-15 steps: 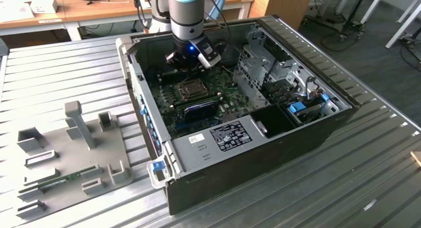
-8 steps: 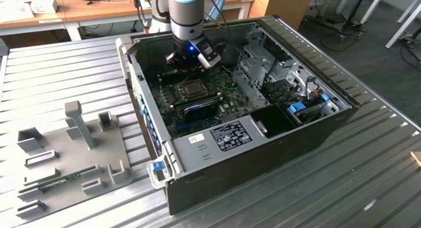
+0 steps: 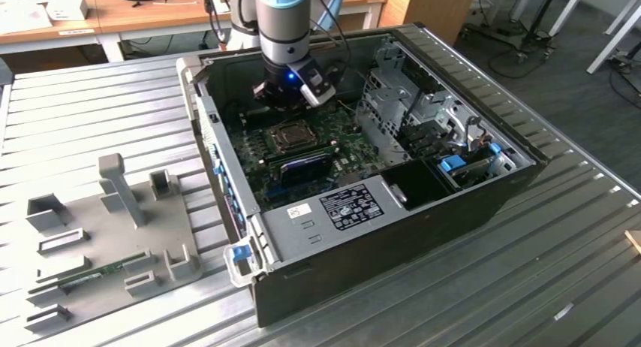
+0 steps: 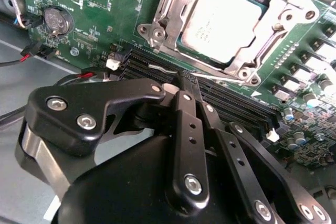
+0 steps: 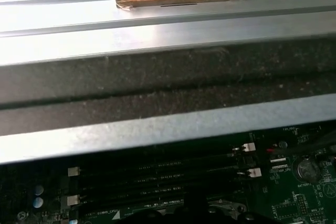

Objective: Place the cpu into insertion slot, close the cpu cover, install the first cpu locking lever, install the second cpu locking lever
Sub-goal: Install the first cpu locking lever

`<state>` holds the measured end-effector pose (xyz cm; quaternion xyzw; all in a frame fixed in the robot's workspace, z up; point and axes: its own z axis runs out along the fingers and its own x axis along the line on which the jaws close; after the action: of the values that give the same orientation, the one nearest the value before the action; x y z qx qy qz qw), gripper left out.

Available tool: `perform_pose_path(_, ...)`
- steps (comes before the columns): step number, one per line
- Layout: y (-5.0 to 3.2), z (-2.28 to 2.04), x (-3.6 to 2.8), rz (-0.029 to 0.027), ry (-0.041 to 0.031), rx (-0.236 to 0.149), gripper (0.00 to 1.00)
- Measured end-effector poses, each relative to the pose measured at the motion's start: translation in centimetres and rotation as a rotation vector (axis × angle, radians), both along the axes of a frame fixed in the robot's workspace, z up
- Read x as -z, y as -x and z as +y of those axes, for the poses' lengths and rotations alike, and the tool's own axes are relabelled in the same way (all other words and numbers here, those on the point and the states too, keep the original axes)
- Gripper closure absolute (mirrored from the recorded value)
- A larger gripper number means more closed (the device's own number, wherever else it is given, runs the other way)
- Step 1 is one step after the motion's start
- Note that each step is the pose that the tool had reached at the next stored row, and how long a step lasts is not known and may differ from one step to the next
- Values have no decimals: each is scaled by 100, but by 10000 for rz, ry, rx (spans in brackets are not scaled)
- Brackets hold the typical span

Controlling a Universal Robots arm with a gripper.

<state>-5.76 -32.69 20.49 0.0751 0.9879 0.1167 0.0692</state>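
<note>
The ribbed metal tabletop [image 3: 561, 234] carries an open computer case [image 3: 401, 234] with a white printed label [image 3: 350, 206] on its inner panel; the text is not legible. The end effector [image 3: 290, 92] hangs inside the case above the green circuit board [image 4: 79, 19]. Its fingers [image 4: 186, 85] are closed together, gripping nothing. Just beyond them, the cpu [image 4: 228, 22] sits in the insertion slot [image 4: 273, 40], the cpu cover [image 4: 178, 3] down around it. Long black memory slots [image 4: 236, 103] lie directly beneath the fingertips.

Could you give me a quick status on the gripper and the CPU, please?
Black gripper shut, empty, above the long black memory slots. Pale square cpu seated in the insertion slot, silvery metal cpu cover down around it. Nothing in the way.
</note>
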Motion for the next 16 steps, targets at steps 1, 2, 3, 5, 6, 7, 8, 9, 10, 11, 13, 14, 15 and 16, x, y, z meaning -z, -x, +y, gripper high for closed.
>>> perform_pose_path(1, 0, 0, 7, 0, 3, 26, 90)
perform_pose_path(2, 0, 0, 14, 0, 6, 54, 90)
perform_pose_path(3, 0, 0, 19, 0, 5, 87, 90)
perform_pose_path(5, 0, 0, 24, 1, 7, 161, 90)
perform_pose_path(6, 0, 0, 26, 1, 8, 207, 90)
perform_pose_path(7, 0, 0, 29, 0, 7, 257, 90)
perform_pose_path(8, -1, 0, 31, 0, 6, 313, 90)
perform_pose_path(9, -1, 0, 33, 0, 6, 366, 90)
perform_pose_path(10, -2, 0, 35, 0, 6, 417, 90)
perform_pose_path(11, -2, 1, 36, 0, 6, 460, 90)
perform_pose_path(13, -1, 6, 39, 0, 5, 512, 90)
perform_pose_path(14, -2, 9, 39, 0, 6, 522, 90)
perform_pose_path(15, -2, 12, 39, 0, 7, 530, 90)
perform_pose_path(16, -2, 15, 40, 0, 7, 536, 90)
